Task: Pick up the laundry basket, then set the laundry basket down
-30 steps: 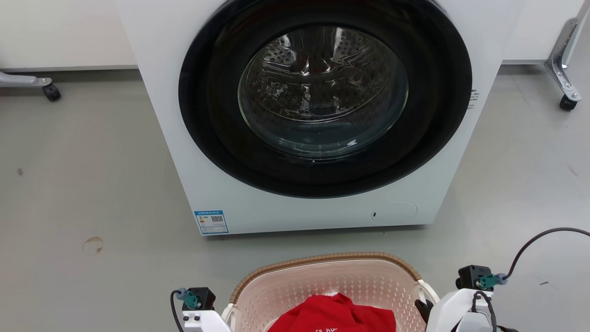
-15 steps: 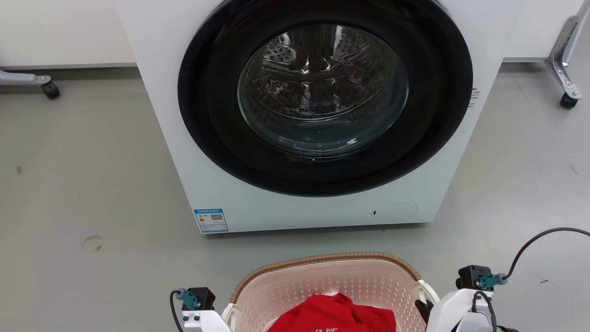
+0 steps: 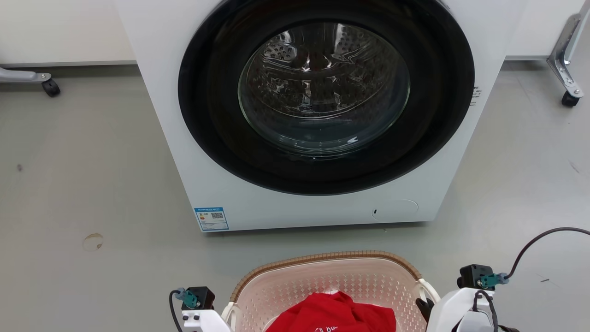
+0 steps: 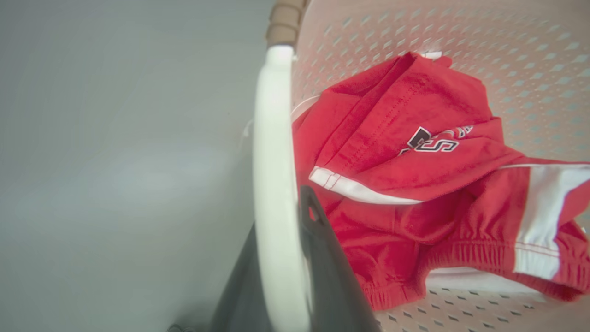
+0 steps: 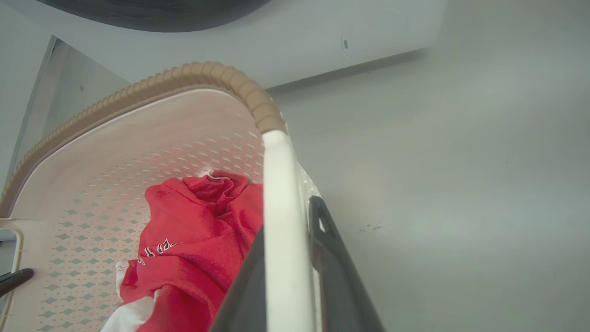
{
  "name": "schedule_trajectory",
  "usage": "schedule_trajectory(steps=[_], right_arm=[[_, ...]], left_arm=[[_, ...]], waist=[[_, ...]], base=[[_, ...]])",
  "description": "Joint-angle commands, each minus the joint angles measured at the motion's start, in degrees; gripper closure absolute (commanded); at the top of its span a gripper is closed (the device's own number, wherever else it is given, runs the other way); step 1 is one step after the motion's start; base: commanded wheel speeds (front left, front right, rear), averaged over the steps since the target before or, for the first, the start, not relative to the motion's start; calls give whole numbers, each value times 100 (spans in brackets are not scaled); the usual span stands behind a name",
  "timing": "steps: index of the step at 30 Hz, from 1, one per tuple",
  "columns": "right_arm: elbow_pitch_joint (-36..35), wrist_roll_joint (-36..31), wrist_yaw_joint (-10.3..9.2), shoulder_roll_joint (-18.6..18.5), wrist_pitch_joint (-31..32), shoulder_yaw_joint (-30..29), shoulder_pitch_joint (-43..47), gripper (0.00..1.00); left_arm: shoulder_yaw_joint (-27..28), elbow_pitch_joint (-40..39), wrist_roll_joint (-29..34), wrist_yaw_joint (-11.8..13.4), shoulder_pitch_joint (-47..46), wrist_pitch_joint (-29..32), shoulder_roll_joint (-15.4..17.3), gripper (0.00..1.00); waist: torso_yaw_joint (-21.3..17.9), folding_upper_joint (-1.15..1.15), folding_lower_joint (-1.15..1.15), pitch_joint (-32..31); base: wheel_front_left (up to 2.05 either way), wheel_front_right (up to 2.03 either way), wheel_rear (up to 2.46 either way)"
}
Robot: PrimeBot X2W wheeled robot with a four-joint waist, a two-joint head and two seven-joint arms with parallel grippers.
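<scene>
The laundry basket (image 3: 322, 259), pale pink with a brown woven-look rim, sits at the bottom of the head view in front of the washer. A red garment (image 3: 336, 316) with white stripes lies inside it. In the left wrist view my left gripper (image 4: 279, 210) is shut on the basket's white left handle (image 4: 273, 138), one dark finger on each side. My right gripper (image 5: 288, 219) is shut the same way on the white right handle (image 5: 279, 184). I cannot tell whether the basket's bottom touches the floor.
A white front-loading washer (image 3: 193, 152) with its round dark door shut stands just beyond the basket. Wheeled stand legs sit at the far left (image 3: 50, 86) and far right (image 3: 569, 97). A black cable (image 3: 534, 240) loops off my right wrist. Grey floor lies on both sides.
The whole head view has shifted slightly, so the camera moved a little. The basket and both grippers keep their places relative to each other, and both grips are unchanged.
</scene>
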Motion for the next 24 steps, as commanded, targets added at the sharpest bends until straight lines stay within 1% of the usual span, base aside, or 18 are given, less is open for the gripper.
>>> schedule_trajectory(steps=[1, 16, 24], right_arm=[[366, -28, -106, -873, -208, -87, -186, 100], [366, -218, -106, -873, -221, -230, -183, 100], [366, -355, -106, -873, -372, -321, -306, 100]], left_arm=[[166, 267, 9, 140, -131, -43, 975, 100], [119, 274, -50, 140, -142, -116, 947, 100], [63, 275, -19, 160, -264, -212, 941, 100]], waist=[[4, 0, 0, 6], [-11, 0, 0, 102], [-3, 0, 0, 364]], base=[[0, 0, 0], [0, 0, 0], [0, 0, 0]])
